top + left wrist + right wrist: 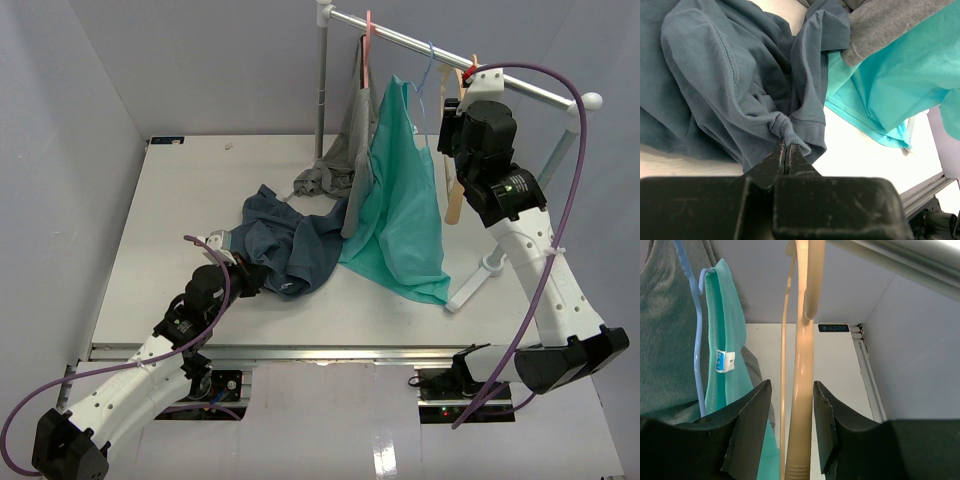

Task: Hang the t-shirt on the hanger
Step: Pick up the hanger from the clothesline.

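Observation:
The dark slate-blue t-shirt lies crumpled on the table, left of centre. My left gripper is shut on a fold of its ribbed edge at the shirt's near side. The tan hanger hangs from the rail at the right, partly hidden behind my right arm. My right gripper is open with its fingers on either side of the hanger's arm, not pressing on it. The hanger's hook goes up to the rail.
A metal rail on a white stand crosses the back right. A bright teal-green garment on a thin blue hanger and a grey garment on a thin pink hanger hang from it, draping onto the table beside the t-shirt.

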Motion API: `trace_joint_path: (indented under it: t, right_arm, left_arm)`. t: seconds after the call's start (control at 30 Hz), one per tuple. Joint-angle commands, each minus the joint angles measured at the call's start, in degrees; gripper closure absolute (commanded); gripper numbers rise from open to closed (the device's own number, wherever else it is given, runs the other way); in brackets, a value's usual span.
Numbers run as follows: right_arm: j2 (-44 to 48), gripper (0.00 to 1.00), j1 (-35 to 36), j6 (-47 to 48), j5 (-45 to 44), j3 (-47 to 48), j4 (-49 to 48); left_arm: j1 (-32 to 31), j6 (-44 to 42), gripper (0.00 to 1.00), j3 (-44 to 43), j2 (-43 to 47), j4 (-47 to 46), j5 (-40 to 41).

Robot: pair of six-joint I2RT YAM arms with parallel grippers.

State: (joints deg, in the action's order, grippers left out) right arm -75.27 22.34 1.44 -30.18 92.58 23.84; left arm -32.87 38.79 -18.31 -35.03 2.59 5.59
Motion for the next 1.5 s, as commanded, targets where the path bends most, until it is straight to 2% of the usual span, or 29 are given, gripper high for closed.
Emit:
trace_joint_path:
  t: [0.0, 0.1, 0.3, 0.37, 0.7, 1.03, 1.47]
  right_arm:
    - [-0.9, 0.57, -0.8, -0.4, 1.1, 2.9, -2.1]
    - [-1.5, 0.61, -1.0, -0.6, 0.4, 3.8, -2.1]
    - [-1.8, 0.87, -0.9, -0.3, -1.9, 5.6, -2.1]
    - [-1.7, 0.92, -1.0, 0.3, -3.0, 6.5, -1.7]
    - [2.2, 0.92, -1.0, 1.0, -4.3, 7.3, 0.6]
    - [7.8, 0.92, -1.0, 0.5, -3.0, 1.3, 2.9]
    - [17.3, 0.92, -1.0, -5.8, 0.6, -5.9, 17.0]
  left_arm:
    - [-0.4, -0.4, 1.0, -1.4, 0.8, 0.1, 1.0]
    - [-0.4, -0.4, 1.0, -1.5, 0.8, 0.1, 1.0]
    - [-0.5, -0.5, 1.0, -1.5, 0.8, 0.2, 1.2]
    - [-0.5, -0.5, 1.0, -1.5, 0.8, 0.2, 1.1]
    - [-0.5, -0.4, 1.0, -1.5, 0.7, 0.2, 1.2]
    - [-0.5, -0.3, 1.0, -1.6, 0.7, 0.1, 1.1]
    - [-0.5, 0.1, 1.0, -1.6, 0.3, 0.1, 1.4]
